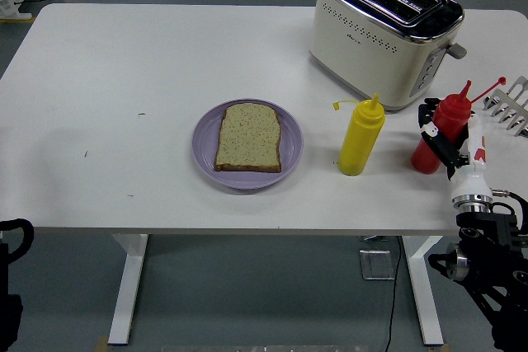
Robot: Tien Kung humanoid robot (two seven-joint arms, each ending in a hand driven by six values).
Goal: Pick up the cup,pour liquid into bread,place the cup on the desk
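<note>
At the right edge of the head view, the right hand (443, 139) is seen reaching in from the lower right, its dark fingers (428, 119) wrapped around the red squeeze bottle (440, 133), which stands on the tabletop (124, 80) just in front of the toaster (386, 30). No cup is visible; the red bottle seems to be the thing meant. Whether the grip is fully tightened cannot be told. The yellow squeeze bottle (360, 138) stands near, between the red one and the purple plate (206, 133), on which the slice of bread (248, 138) lies well apart from the hand. The left hand (10, 241) is held higher than the tabletop. Should the bottle be squeezed too hard, sauce could be spilled early; the yellow bottle could be toppled on the way across.
</note>
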